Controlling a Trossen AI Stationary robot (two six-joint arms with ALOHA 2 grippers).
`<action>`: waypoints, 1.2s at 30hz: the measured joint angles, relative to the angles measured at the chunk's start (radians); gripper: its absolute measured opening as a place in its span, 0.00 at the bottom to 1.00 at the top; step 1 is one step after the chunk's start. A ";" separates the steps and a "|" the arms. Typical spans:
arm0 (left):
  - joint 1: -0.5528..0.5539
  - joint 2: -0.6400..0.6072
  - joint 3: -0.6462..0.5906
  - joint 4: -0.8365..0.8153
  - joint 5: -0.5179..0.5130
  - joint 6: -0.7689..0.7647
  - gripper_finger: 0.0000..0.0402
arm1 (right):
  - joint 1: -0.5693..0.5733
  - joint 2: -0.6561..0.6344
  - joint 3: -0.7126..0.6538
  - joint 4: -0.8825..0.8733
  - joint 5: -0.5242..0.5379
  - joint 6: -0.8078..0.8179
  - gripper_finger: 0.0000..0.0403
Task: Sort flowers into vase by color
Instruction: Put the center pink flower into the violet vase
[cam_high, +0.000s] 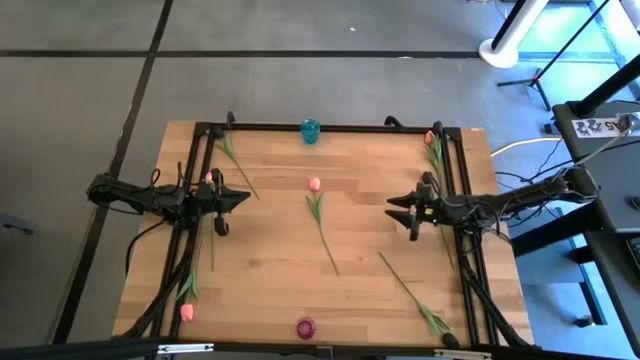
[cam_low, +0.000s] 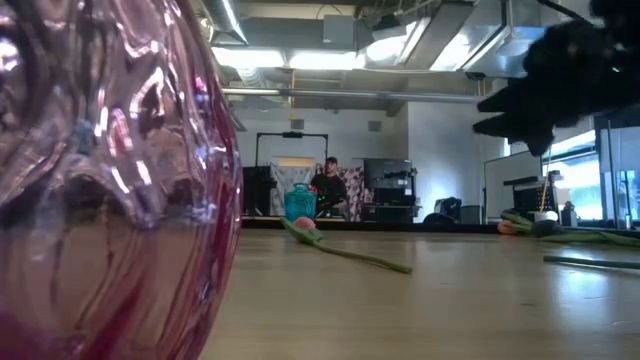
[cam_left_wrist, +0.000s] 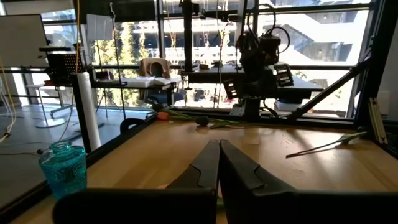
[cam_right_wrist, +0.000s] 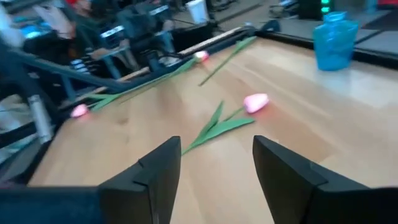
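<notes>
Several thin green-stemmed flowers lie flat on the wooden table. A pink one (cam_high: 314, 184) lies in the middle and also shows in the right wrist view (cam_right_wrist: 255, 102). Others lie at the far left (cam_high: 228, 150), near left (cam_high: 186, 312), far right (cam_high: 429, 137) and near right (cam_high: 405, 285). A blue vase (cam_high: 310, 130) stands at the far edge and a magenta vase (cam_high: 305, 327) at the near edge. My left gripper (cam_high: 245, 197) is shut and empty at the left (cam_left_wrist: 219, 158). My right gripper (cam_high: 393, 207) is open and empty, right of the middle flower (cam_right_wrist: 217, 168).
A black frame (cam_high: 330, 126) runs along the table's far edge and sides. The magenta vase (cam_low: 110, 180) fills the left of the low view. A person (cam_low: 328, 188) sits in the room far behind the table. Bare wood lies between the two grippers around the middle flower.
</notes>
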 joint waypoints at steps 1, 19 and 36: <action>0.000 0.000 0.000 0.000 0.000 0.000 0.01 | 0.000 0.040 0.026 0.000 0.018 0.000 0.50; 0.000 0.000 0.000 0.000 0.000 0.000 0.01 | -0.003 0.843 0.694 -0.178 0.121 -0.057 0.50; 0.000 0.000 0.000 0.000 0.001 0.000 0.01 | -0.055 1.147 0.962 -0.325 0.047 0.030 0.50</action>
